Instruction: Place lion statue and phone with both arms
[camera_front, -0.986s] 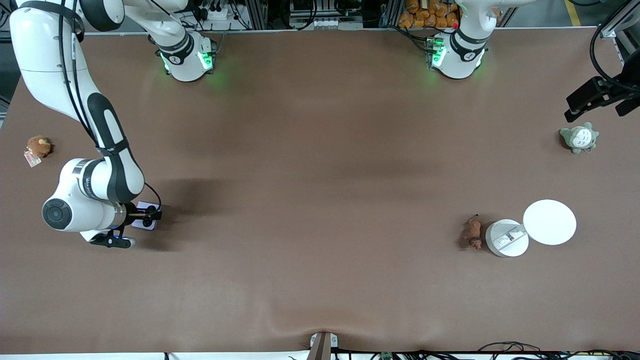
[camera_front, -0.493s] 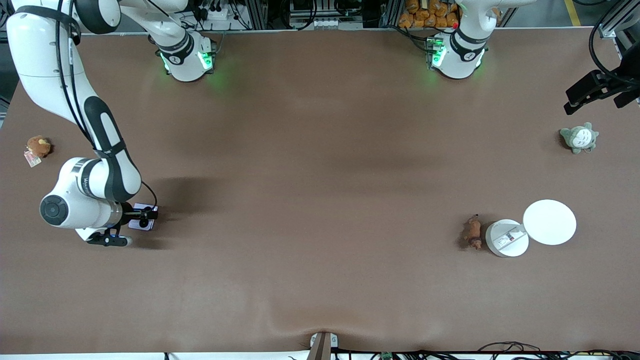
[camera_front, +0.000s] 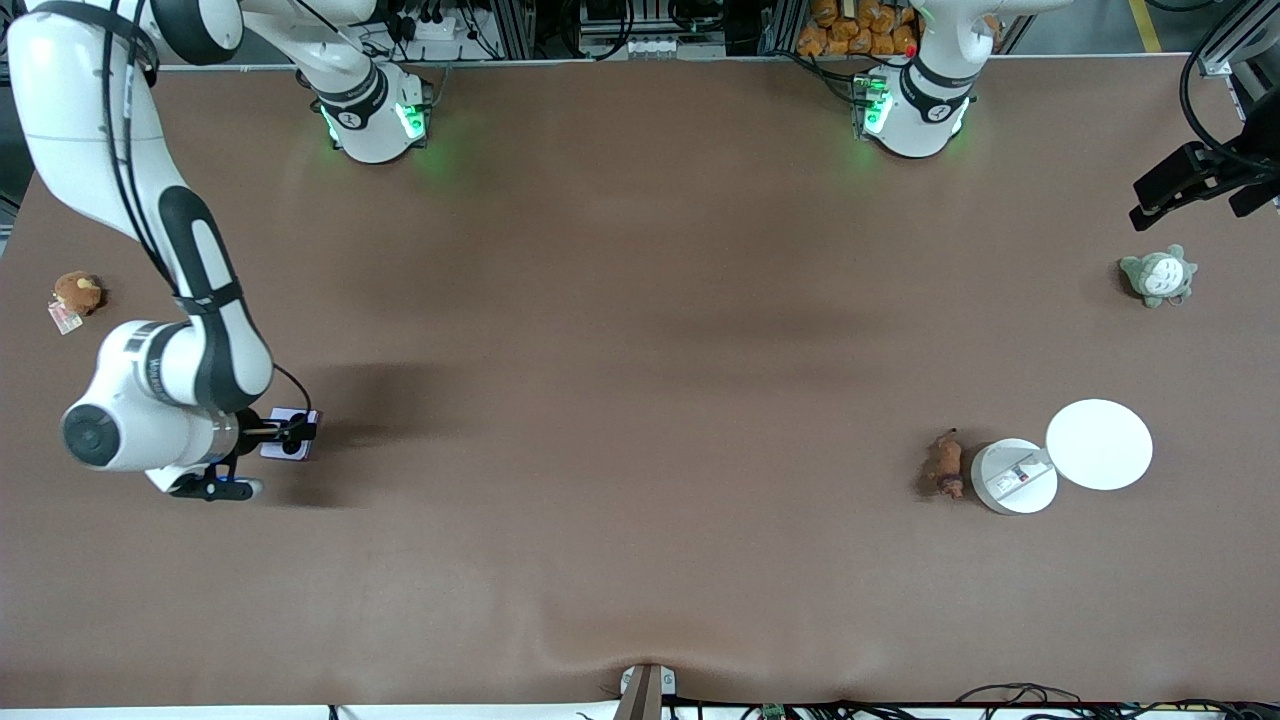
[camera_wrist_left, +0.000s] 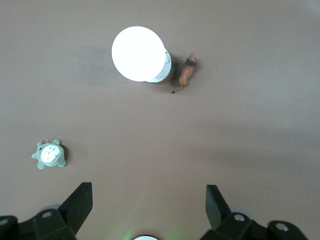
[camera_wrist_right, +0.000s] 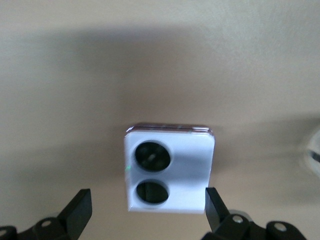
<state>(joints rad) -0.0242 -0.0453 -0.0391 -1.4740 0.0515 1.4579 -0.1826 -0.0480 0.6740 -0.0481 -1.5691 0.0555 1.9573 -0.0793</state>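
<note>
The right gripper (camera_front: 285, 437) hung low over the phone (camera_front: 289, 436), which lay flat on the worktop (camera_front: 640, 400) near the right arm's end. Its fingers (camera_wrist_right: 80, 207) were spread wide, one on each side of the phone, no longer touching, so I judged the phone had just been released. The lion statue (camera_front: 945, 464) lay toward the left arm's end, just beside a small white round container (camera_front: 1013, 476). The left gripper (camera_front: 1195, 180) waited high above the grey-green plush toy (camera_front: 1157, 275), fingers (camera_wrist_left: 80, 202) also spread, probably to keep clear.
</note>
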